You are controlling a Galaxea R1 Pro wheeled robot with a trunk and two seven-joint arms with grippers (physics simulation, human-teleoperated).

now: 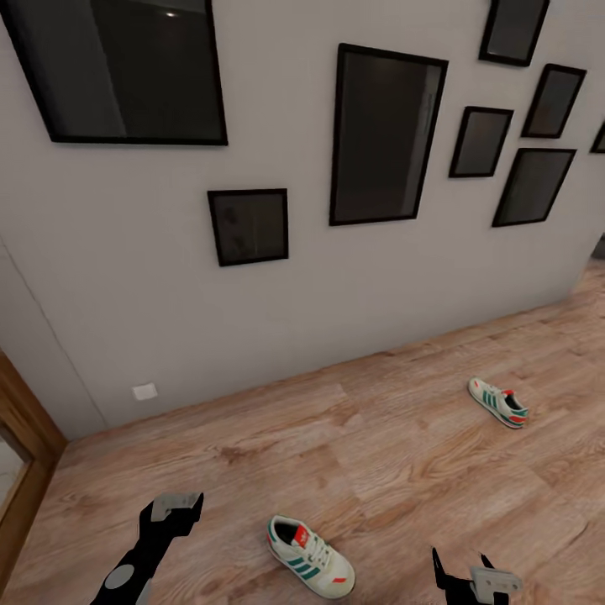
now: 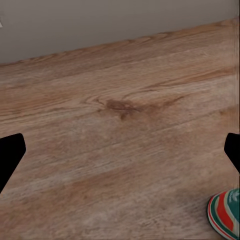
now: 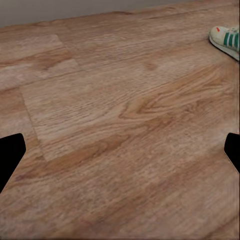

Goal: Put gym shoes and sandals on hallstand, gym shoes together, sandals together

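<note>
Wood-plank corridor floor (image 1: 395,437) fills the lower half of the head frame, meeting a grey wall (image 1: 126,252) hung with dark picture frames (image 1: 385,134). One gym shoe (image 1: 309,556) lies at lower centre, between the two arms; the other gym shoe (image 1: 498,402) sits well apart at centre right. Left tool (image 1: 176,507), lower left, hangs over bare planks; its wrist view shows the fingers spread wide, a striped shoe end, probably the heel, at one corner. Right tool (image 1: 462,576), bottom right, likewise stands apart, holding nothing.

near gym shoe (image 1: 310,567), far gym shoe (image 1: 497,402), upright, well apart, corridor floor (image 1: 378,454)
</note>
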